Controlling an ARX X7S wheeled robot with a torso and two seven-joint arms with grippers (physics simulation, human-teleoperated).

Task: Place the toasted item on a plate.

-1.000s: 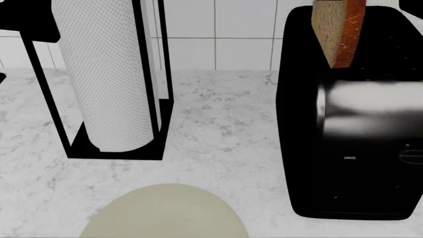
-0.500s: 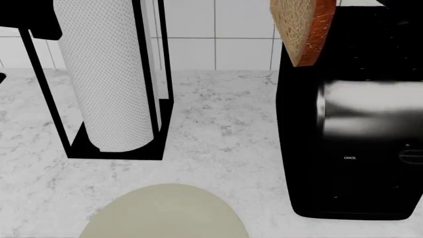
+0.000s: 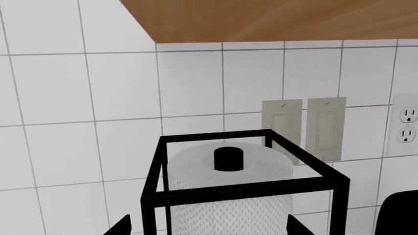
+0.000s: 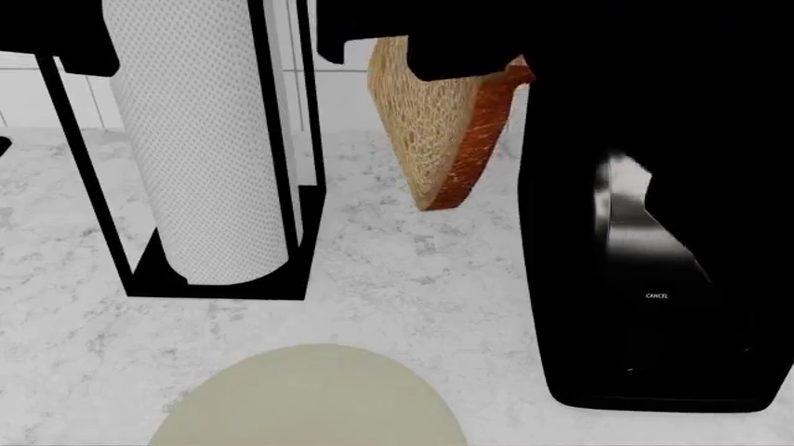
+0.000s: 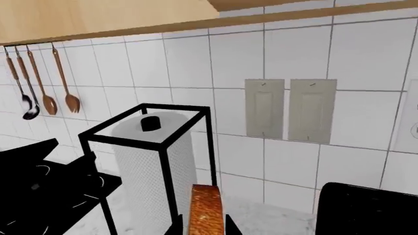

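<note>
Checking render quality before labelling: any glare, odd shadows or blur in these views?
Head view: a white glare patch sits on the glossy black toaster; the right tool holding the tan, orange-crusted bread slice renders as a detail-free black silhouette. Left wrist view: sharp and evenly lit, no glare. Right wrist view: sharp too, no blur.

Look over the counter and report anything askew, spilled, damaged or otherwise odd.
Nothing is spilled or damaged. The one unusual sight is the bread slice, hanging tilted in mid-air between the paper towel holder and the black toaster, gripped from above by the right gripper. The cream plate sits bare on the marble counter.
</note>
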